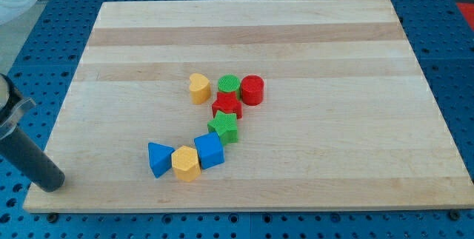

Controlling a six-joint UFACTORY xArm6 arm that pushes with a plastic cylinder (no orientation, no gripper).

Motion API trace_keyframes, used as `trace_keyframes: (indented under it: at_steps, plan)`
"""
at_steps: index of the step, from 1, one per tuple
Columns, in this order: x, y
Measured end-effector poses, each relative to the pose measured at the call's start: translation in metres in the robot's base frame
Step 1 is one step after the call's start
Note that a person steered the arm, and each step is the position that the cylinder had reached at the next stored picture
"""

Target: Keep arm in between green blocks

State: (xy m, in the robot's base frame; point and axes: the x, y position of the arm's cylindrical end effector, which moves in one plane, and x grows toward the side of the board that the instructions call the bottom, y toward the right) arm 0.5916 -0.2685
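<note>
Two green blocks [229, 85] [224, 127], wooden board [333, 61]

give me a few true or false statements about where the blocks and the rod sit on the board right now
1. My tip sits between the two green blocks. False: it is at the board's lower left edge, far from both.
2. The red star lies between the green cylinder and the green star. True.
3. The red cylinder is on the view's left of the green cylinder. False: it is on its right, right beside it.
4. The yellow heart is on the view's left of the green cylinder. True.
5. The yellow hexagon sits between the blue triangle and the blue cube. True.
</note>
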Motion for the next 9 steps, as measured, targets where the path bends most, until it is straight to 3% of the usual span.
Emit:
trace_keyframes:
  at_steps: [1,3,4,5,9]
  plan:
    - [-0.009,0.000]
    - [-0.089,0.020]
    - [-0.088,0.040]
    - [-0.061,0.060]
    - [-0.105,0.202]
